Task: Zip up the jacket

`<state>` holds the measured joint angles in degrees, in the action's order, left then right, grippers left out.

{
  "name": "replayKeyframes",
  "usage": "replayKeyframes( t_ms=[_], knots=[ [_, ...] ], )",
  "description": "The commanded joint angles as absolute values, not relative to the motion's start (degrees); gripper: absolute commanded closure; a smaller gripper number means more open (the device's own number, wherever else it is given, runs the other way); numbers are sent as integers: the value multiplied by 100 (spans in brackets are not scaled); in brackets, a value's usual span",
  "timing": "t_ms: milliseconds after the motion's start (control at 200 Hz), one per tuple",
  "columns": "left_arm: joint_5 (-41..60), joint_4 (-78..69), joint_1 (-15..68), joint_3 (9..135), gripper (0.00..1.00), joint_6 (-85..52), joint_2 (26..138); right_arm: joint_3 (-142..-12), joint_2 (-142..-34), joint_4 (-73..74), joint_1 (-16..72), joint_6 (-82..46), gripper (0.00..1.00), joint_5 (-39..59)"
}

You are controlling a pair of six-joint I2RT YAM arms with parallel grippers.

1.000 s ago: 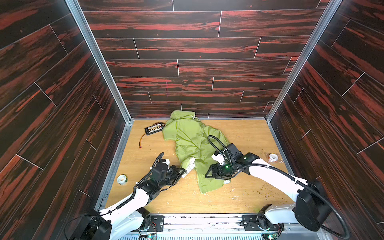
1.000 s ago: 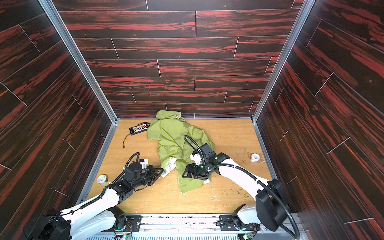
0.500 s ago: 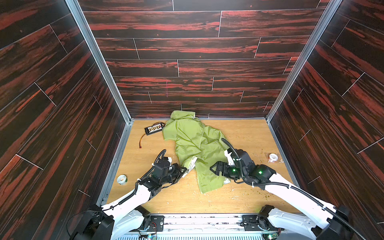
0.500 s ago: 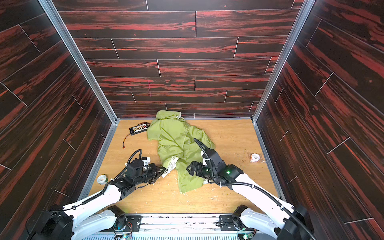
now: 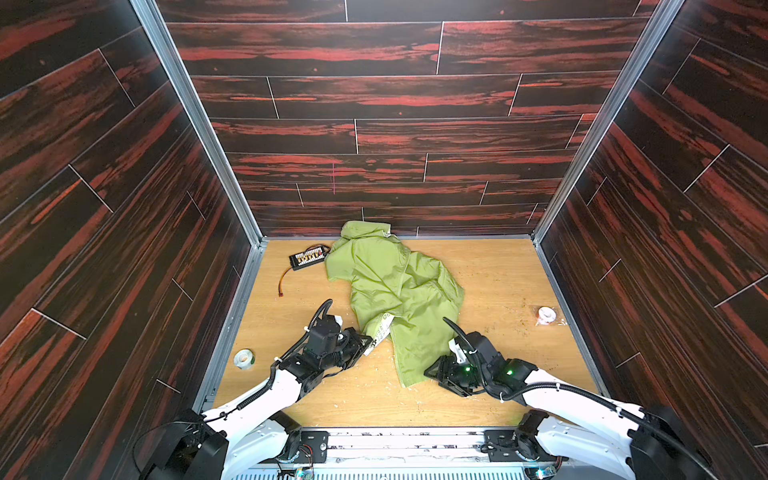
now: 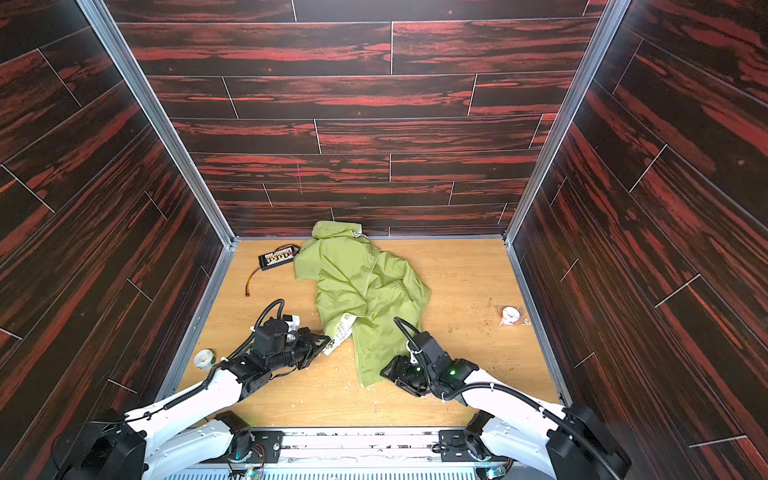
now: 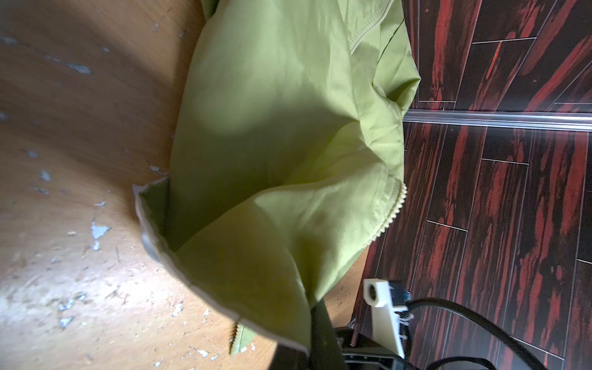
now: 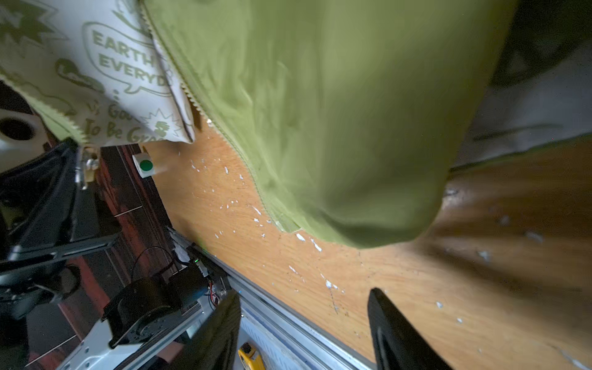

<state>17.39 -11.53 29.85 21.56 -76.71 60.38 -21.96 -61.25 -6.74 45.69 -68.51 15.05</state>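
Note:
The olive-green jacket lies crumpled in the middle of the wooden table, collar toward the back wall. Its white printed lining is folded out at the near left front edge. My left gripper is shut on that front edge, and the fabric drapes over its jaws. Zipper teeth run along both open edges. My right gripper stands open just off the hem's near right corner, with nothing between its fingers.
A black board with wires lies at the back left. A tape roll sits near the left wall and a white spool in a bag near the right wall. White flakes litter the table's near half. Dark walls close in three sides.
My right gripper has pulled back from on top of the jacket toward the table's near edge, beside the hem corner. The left gripper has stayed on the front edge.

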Motion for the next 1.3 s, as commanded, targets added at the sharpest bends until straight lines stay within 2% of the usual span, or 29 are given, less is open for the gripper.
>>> replayKeyframes(
  t_ms=[0,155,446,636,952,1298],
  knots=[
    [1674,-1025,2959,2335,100,-7633,5977,-2080,-6412,151,4653,-7326,35,1690],
    [1725,-976,2955,2425,100,-7585,6037,-1679,-6893,1121,4711,-7679,39,1698],
    [1943,-1045,2962,2610,100,-7520,6310,-1612,-7953,2506,4835,-7487,39,1433],
    [1966,-1020,2961,2654,100,-7506,6294,-1592,-8540,3430,4919,-7358,45,1494],
    [1960,-897,2962,2611,100,-7485,6136,-1943,-8997,3375,5102,-7152,57,1634],
    [1895,-809,2954,2446,100,-7532,5856,-2211,-9386,3272,5206,-7044,65,1827]
  ],
)
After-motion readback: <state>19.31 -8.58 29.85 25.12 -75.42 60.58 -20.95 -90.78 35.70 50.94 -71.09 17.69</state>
